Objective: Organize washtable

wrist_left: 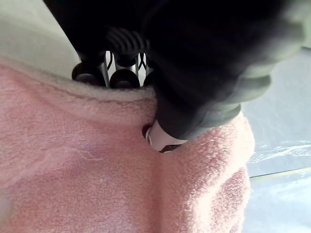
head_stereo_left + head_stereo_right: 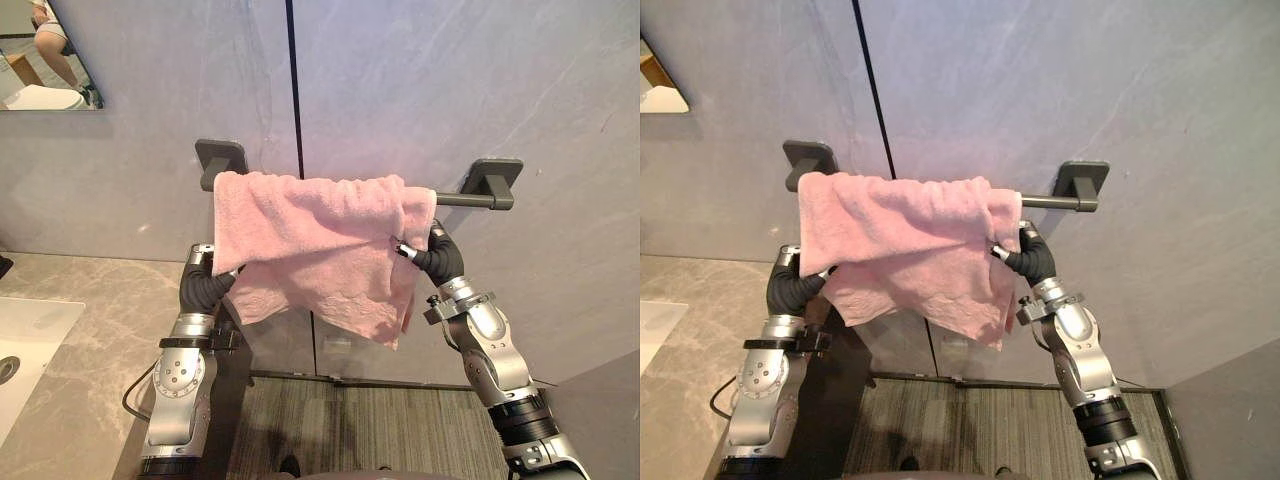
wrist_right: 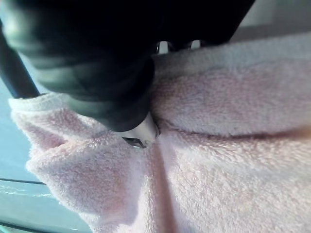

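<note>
Left eye view: pink towel (image 2: 310,250) hung on rail (image 2: 465,200), crooked; left hand (image 2: 207,285), right hand (image 2: 437,258) pinched it; straightening seemingly left.

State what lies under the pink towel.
The pink towel covers the dark rail except its right end. Left hand and right hand pinch its edges, their fingers partly hidden behind it.

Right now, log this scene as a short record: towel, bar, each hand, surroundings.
towel: pink towel draped over the bar, hanging unevenly, lowest corner toward the right
bar: dark wall-mounted towel bar, its right end bare
left hand: left hand pinching the towel's lower left edge
right hand: right hand pinching the towel's right edge, just below the bar
surroundings: marble countertop with a white sink at lower left
</note>
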`<state>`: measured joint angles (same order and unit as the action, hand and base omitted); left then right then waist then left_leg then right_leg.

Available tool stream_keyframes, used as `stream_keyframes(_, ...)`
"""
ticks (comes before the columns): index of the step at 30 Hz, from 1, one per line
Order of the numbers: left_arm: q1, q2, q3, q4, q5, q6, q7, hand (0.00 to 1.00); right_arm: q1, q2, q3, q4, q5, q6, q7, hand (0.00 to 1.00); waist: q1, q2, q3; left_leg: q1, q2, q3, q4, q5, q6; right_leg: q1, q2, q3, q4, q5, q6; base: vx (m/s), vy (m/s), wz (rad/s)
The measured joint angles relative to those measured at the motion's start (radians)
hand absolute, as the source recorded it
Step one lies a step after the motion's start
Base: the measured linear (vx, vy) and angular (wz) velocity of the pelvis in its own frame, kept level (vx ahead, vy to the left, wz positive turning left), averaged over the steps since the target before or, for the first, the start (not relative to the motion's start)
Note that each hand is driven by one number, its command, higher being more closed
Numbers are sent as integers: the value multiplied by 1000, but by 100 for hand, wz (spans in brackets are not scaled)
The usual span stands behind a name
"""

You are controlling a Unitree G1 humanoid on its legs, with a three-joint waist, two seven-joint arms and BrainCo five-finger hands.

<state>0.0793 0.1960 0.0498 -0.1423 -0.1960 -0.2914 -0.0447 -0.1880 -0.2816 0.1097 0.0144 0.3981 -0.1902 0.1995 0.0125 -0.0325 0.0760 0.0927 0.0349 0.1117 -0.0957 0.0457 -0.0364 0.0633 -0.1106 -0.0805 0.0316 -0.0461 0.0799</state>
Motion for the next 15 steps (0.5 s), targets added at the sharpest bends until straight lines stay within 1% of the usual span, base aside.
stream_keyframes(5, -22, -33, -4, 41, 0, 1, 0, 100, 0, 1, -18, 0, -15, 0, 0, 100, -1, -1, 1, -1, 0, -1, 0, -1, 0, 0, 0, -1, 0, 0, 0, 0, 0, 0)
stream_keyframes(10, -22, -40, -11, 80, 0, 3, 0, 100, 2, 3, -21, 2, -28, 0, 0, 100, -3, -2, 2, -9, 0, -1, 0, 0, 0, -10, 0, 0, 0, 0, 0, 0, 0, 0)
stream_keyframes(15, -28, -59, -20, 158, 0, 5, 1, 100, 2, 16, -22, 11, -48, -7, -1, 100, -3, -5, 3, -12, 0, -1, 0, -2, 0, -12, 0, 0, 0, -1, 0, 0, 0, 0)
